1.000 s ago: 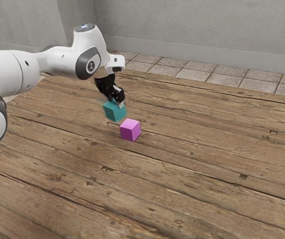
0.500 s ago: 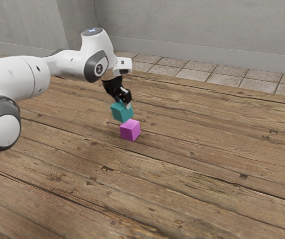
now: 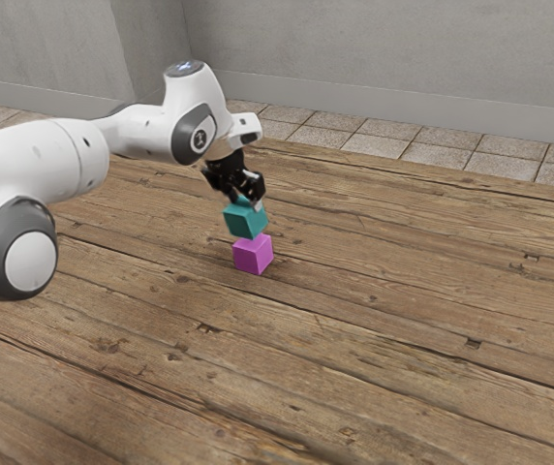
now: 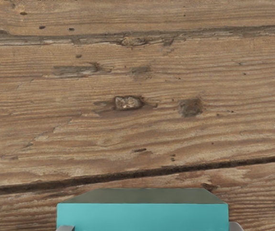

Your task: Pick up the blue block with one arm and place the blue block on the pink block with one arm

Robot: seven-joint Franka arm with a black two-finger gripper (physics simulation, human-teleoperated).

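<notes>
Weathered brown wooden planks (image 3: 403, 320), knotted and cracked along the grain, fill the scene; past their far edge lies a strip of grey stone tiles (image 3: 422, 145) below a plain grey wall (image 3: 374, 48). From the exterior view's left, a glossy white robot arm (image 3: 83, 155) reaches in. Its black two-finger gripper (image 3: 245, 199) pinches the top of a smooth teal-blue cube (image 3: 245, 222), which sits directly above a matte pink cube (image 3: 253, 254). Whether their faces touch is unclear. From the wrist, the blue cube (image 4: 142, 216) shows below the hand, over the grainy wood.
</notes>
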